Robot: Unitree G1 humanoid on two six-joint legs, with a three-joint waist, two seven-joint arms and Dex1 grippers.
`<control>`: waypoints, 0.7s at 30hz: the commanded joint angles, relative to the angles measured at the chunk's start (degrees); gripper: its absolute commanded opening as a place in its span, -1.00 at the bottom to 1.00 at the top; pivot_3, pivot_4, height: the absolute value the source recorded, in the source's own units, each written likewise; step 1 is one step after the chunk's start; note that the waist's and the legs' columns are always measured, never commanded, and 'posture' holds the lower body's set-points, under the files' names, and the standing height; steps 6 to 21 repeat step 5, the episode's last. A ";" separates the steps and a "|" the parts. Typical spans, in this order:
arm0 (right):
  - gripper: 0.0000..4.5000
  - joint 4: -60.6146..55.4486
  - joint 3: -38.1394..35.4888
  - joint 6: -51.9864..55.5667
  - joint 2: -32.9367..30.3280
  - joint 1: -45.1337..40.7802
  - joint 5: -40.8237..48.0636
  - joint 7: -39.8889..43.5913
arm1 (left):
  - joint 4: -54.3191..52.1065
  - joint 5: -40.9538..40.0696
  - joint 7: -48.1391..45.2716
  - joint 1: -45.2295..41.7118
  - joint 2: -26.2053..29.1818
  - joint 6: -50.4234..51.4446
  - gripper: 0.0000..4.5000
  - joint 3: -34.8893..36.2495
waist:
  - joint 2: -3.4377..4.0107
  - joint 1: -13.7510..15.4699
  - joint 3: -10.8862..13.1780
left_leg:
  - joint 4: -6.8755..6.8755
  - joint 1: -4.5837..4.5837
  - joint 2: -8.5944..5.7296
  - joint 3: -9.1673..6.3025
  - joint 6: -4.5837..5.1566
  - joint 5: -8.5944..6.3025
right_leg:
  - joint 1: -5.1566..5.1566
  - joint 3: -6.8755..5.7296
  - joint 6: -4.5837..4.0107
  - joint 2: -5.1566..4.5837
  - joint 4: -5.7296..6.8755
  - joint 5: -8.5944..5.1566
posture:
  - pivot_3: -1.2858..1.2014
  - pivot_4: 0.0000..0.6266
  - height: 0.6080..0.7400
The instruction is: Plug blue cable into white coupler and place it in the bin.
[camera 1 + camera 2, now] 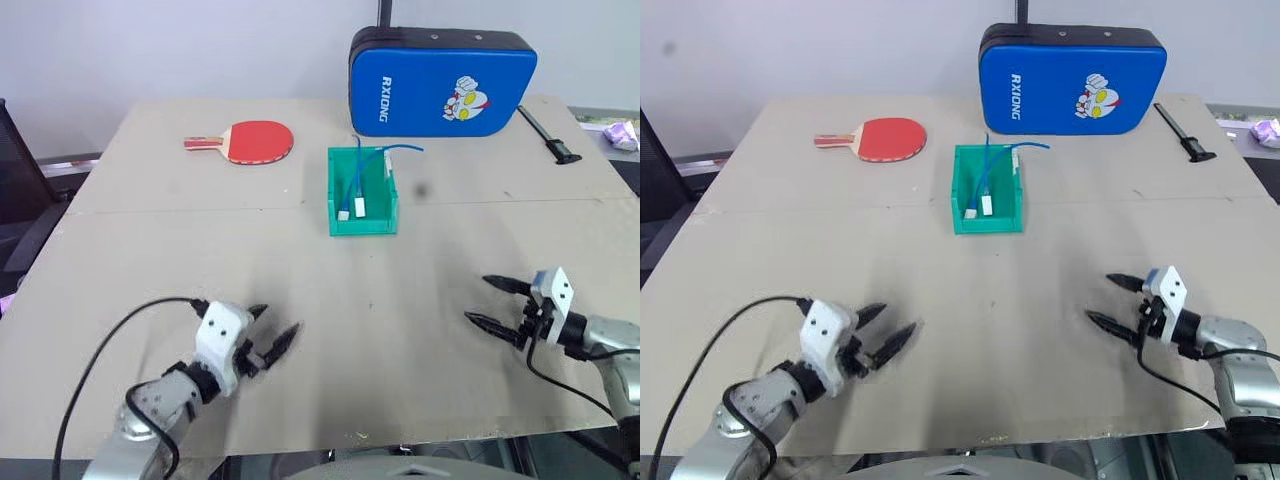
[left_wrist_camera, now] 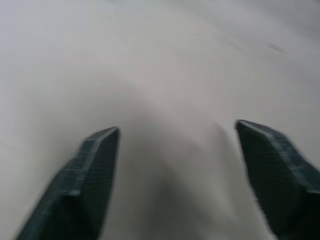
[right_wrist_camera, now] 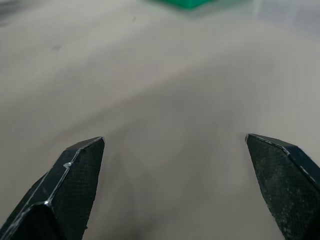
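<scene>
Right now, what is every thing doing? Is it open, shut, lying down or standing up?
left gripper: open, empty, over the table.
right gripper: open, empty, over the table.
bin: upright, holding blue cables with white couplers.
blue cable: inside the bin, leaning on its wall.
red paddle: lying flat.
blue padded case: standing on edge, shut.

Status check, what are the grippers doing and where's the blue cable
Left gripper and right gripper open, empty, low over the table. Blue cable and white coupler in the bin. Nothing obstructing.

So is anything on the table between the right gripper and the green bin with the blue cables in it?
Nothing visible: bare table lies between the right gripper and the green bin.
</scene>
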 commanded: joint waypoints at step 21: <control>1.00 3.39 -1.82 -4.84 -1.37 -0.06 -0.28 0.27 | 4.76 5.89 -0.17 -0.32 -0.21 -8.93 0.99 -0.36 | -0.05 0.44 -0.03 | 0.01 -0.01 0.01 -0.10 0.00 0.00 | 0.00 -0.06 -0.01 0.18 0.08 0.00 | 0.03 -0.52 0.82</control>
